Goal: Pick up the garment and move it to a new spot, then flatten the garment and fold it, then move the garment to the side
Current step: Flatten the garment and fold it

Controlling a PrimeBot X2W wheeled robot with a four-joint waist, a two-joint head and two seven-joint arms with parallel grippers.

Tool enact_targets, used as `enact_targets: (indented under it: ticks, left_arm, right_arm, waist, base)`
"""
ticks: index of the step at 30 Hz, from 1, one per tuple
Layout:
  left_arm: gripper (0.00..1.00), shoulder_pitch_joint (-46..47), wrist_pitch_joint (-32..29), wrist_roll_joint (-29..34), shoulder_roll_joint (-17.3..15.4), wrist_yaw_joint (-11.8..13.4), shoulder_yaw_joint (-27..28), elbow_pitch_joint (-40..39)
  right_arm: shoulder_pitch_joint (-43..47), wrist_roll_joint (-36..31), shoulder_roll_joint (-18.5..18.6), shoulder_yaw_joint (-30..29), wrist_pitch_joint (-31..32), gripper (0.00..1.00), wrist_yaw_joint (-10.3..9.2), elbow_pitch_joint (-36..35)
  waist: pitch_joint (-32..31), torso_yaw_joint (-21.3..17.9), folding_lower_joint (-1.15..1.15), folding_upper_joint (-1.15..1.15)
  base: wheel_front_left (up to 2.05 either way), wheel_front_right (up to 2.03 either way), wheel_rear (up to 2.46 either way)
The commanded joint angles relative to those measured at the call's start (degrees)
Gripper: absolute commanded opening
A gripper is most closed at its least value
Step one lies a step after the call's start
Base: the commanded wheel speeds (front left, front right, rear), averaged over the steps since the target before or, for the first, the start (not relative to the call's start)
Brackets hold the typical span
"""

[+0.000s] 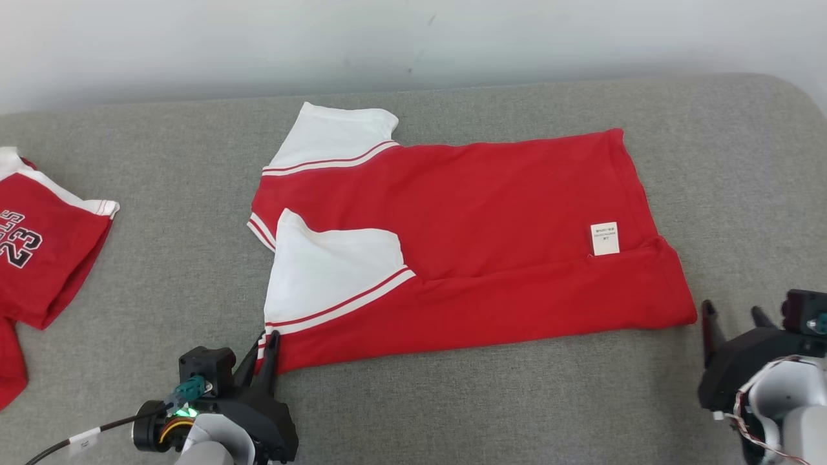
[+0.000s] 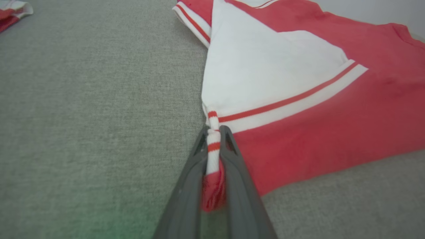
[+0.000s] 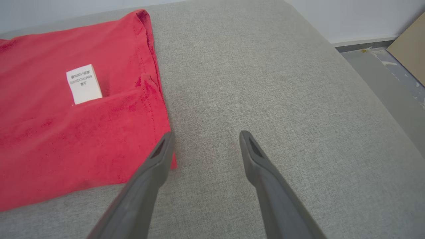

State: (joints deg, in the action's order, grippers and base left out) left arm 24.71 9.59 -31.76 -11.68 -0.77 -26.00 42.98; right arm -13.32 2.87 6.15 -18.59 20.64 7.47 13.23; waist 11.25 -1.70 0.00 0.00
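Observation:
The garment [image 1: 491,219] is a red shirt with white sleeves, lying flat on the grey cushion with its near long edge folded over and a white care label [image 1: 605,238] showing. My left gripper [image 1: 266,341] is shut on the striped collar corner at the garment's near left end, and the left wrist view shows that corner [image 2: 213,156] pinched between my fingers. My right gripper [image 1: 731,316] stands open just off the garment's near right corner. In the right wrist view the gripper [image 3: 205,136] is empty, its left finger beside the red hem [image 3: 159,109].
A second red shirt [image 1: 39,245] printed with 23 lies at the left edge of the cushion [image 1: 452,400]. A pale wall runs behind the cushion. The right wrist view shows floor [image 3: 391,76] beyond the cushion's right end.

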Motion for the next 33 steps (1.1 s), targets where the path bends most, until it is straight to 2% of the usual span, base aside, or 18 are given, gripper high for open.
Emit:
enact_targets:
  ticks: [1, 13, 14, 15, 16, 24, 28, 33]
  left_arm:
    - [0.0, -2.1, -0.7, 0.0, -0.4, 0.2, -0.5, 2.0]
    - [0.0, -0.4, 0.9, 0.8, -0.2, -0.9, -2.0, 0.6]
    - [0.0, -0.3, 1.1, 1.0, -0.3, -1.0, -2.1, 0.6]
    - [0.0, -0.2, 1.2, 1.0, -0.3, -1.1, -2.3, 0.5]
    - [0.0, -0.2, 1.2, 1.1, -0.3, -1.2, -2.5, 0.5]
    - [0.0, -2.2, 2.3, 0.4, -1.5, -2.7, -3.0, -0.7]
    - [0.0, -3.9, 2.3, 0.3, -2.3, -3.6, -3.7, -1.9]
    - [0.0, -7.6, 1.9, -0.1, -4.7, -3.9, -4.1, -4.9]
  right_arm:
    - [-1.1, -0.4, -0.5, 0.1, -0.4, 1.0, 0.06, 1.1]
    - [-7.3, -1.0, -1.7, -0.3, 0.0, 1.0, 0.06, 13.8]
    - [-7.5, -0.8, -1.8, -0.1, 0.4, 0.47, 0.06, 14.9]
    - [-7.9, -0.7, -1.9, 0.4, 0.4, 0.21, 0.06, 15.8]
    - [-8.2, -0.5, -2.0, 0.6, -0.1, 0.02, 0.06, 16.2]
    - [-5.6, 0.8, -1.5, 2.1, -0.7, 0.0, 0.06, 16.7]
    - [-3.5, 2.0, -1.2, 2.9, -0.6, 0.0, 0.06, 14.0]
    - [1.6, 4.9, -0.3, 4.1, 0.9, 0.0, 0.06, 6.9]
  waist:
    - [0.2, 0.2, 0.0, 0.0]
    - [1.9, 2.2, 0.0, 0.0]
    - [2.0, 2.3, 0.0, 0.0]
    - [2.0, 2.5, 0.0, 0.0]
    - [2.0, 2.6, 0.0, 0.0]
    - [-0.9, 2.4, 0.0, 0.0]
    - [-2.7, 1.9, 0.0, 0.0]
    - [-4.9, 1.1, 0.0, 0.0]
  base:
    - [0.0, 0.0, 0.0]
    - [0.0, 0.0, 0.0]
    - [0.0, 0.0, 0.0]
    - [0.0, 0.0, 0.0]
    - [0.0, 0.0, 0.0]
    - [0.0, 0.0, 0.0]
    - [0.0, 0.0, 0.0]
    - [0.0, 0.0, 0.0]
